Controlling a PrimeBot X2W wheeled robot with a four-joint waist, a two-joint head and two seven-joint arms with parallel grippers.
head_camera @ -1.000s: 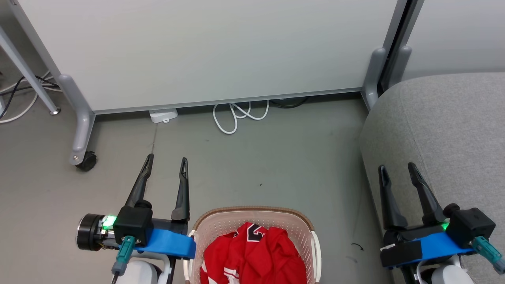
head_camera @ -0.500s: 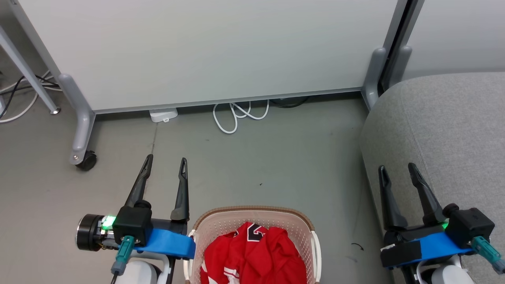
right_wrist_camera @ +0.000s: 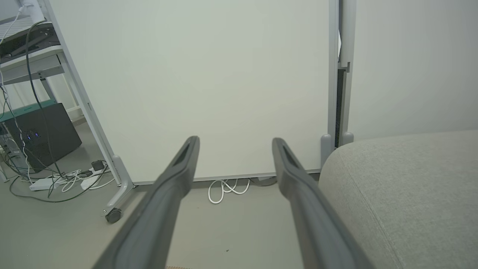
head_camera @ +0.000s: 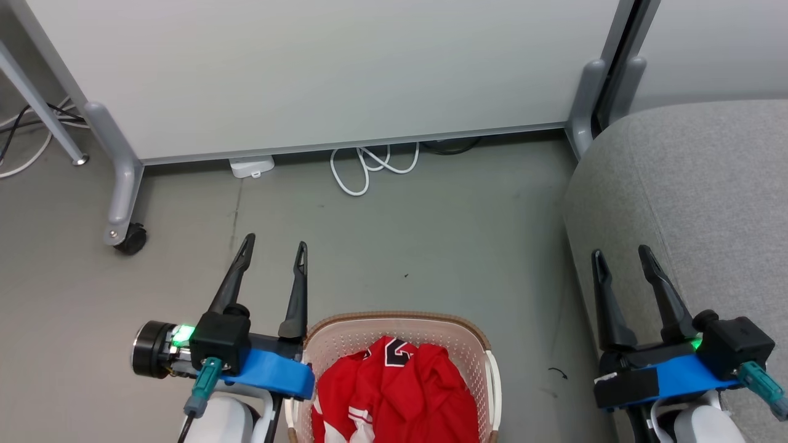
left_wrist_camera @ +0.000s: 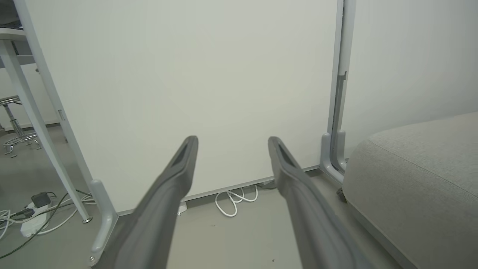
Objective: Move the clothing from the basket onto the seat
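A grey floor (head_camera: 431, 246) runs up to a pale partition panel (head_camera: 308, 74) on castors, with a loop of white cable (head_camera: 369, 172) lying at its foot; the seat (head_camera: 708, 184), a rounded light grey sofa, fills the right side of the head view. The basket (head_camera: 394, 319) stands on the floor at the bottom of that view, between the two arms and well apart from the seat. The clothing (head_camera: 394, 394) lies heaped inside it, bright red with white trim, a scrap of black-and-white lettering showing at the top of the heap.

The left pincer (head_camera: 275, 241) hangs just beside the basket's left rim, its fingers apart and pointing away over the bare floor; the right pincer (head_camera: 620, 250) hangs at the near edge of the seat, its fingers likewise apart; neither holds or touches anything.

By my judgement the task stands at its first step, the reach for the clothing, with nothing yet lifted; no red cloth lies on the part of the seat that shows. The next move calls for one arm to turn inward and tip down over the rim, fingers spread, then close on a raised fold near the top of the heap; the lift must carry the cloth clear of the rim before it travels right to the seat; being soft, one garment may drag the other along.
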